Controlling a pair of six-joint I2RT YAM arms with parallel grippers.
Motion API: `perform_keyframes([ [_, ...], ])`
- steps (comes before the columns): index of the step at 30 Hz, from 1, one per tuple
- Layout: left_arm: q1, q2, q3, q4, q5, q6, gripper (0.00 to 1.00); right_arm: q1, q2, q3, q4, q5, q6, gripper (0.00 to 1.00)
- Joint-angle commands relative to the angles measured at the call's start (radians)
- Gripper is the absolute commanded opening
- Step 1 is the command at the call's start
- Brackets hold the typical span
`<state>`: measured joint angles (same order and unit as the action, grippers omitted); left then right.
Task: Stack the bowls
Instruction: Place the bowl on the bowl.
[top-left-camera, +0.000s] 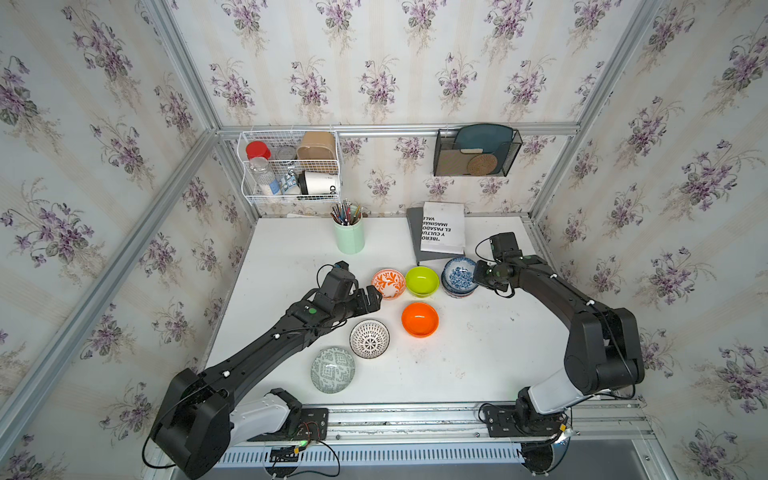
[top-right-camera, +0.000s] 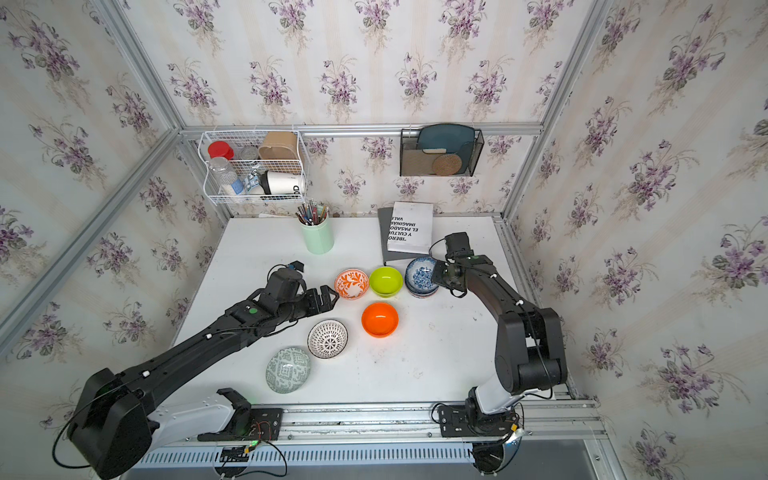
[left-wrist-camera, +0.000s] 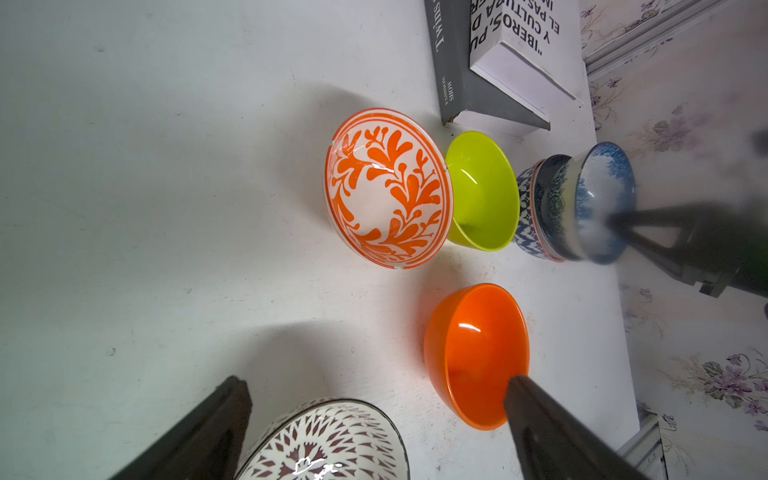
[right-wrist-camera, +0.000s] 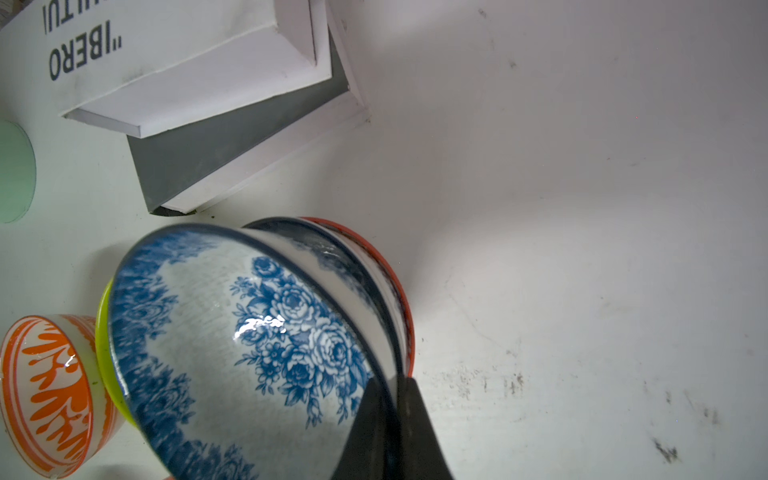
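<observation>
Three-bowl stack (top-left-camera: 456, 292), top blue-floral bowl (top-left-camera: 459, 273) tilted

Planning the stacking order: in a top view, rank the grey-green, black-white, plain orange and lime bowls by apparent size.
Largest: grey-green bowl
Then black-white bowl and plain orange bowl, too alike to rank
Smallest: lime bowl
Camera nearness may skew this.

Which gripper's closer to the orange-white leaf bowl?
Left. Left gripper sits open right beside the leaf bowl; right gripper is shut on the blue-floral bowl, beyond the lime bowl.

my left pincer (top-left-camera: 377, 300) — arm stretched forward, spread wide | my right pincer (right-wrist-camera: 392, 384) — elbow bent, pinched on blue-floral bowl (right-wrist-camera: 270, 316) rim
</observation>
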<state>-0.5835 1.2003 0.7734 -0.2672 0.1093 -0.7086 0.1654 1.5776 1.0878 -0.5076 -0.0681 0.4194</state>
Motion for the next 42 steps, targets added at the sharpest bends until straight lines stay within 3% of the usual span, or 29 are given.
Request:
perform_keyframes([
  [1, 0.001, -0.001, -0.002, 0.029, 0.009, -0.007, 1.0, 0.0, 0.004, -0.002, 0.032, -0.009, 0.009, 0.0],
  [31, 0.001, 0.002, -0.009, 0.046, 0.004, -0.007, 1.0, 0.002, 0.05, 0.041, -0.02, -0.04, 0.04, 0.0],
  [34, 0.001, 0.003, -0.01, 0.048, 0.002, -0.007, 1.0, 0.003, 0.045, 0.049, -0.026, -0.04, 0.04, 0.07],
  [38, 0.001, 0.009, -0.007, 0.051, 0.002, -0.007, 1.0, 0.005, 0.032, 0.052, -0.033, -0.048, 0.04, 0.26],
  [42, 0.001, 0.012, -0.006, 0.049, 0.003, -0.006, 1.0, 0.006, 0.023, 0.054, -0.042, -0.046, 0.042, 0.3],
])
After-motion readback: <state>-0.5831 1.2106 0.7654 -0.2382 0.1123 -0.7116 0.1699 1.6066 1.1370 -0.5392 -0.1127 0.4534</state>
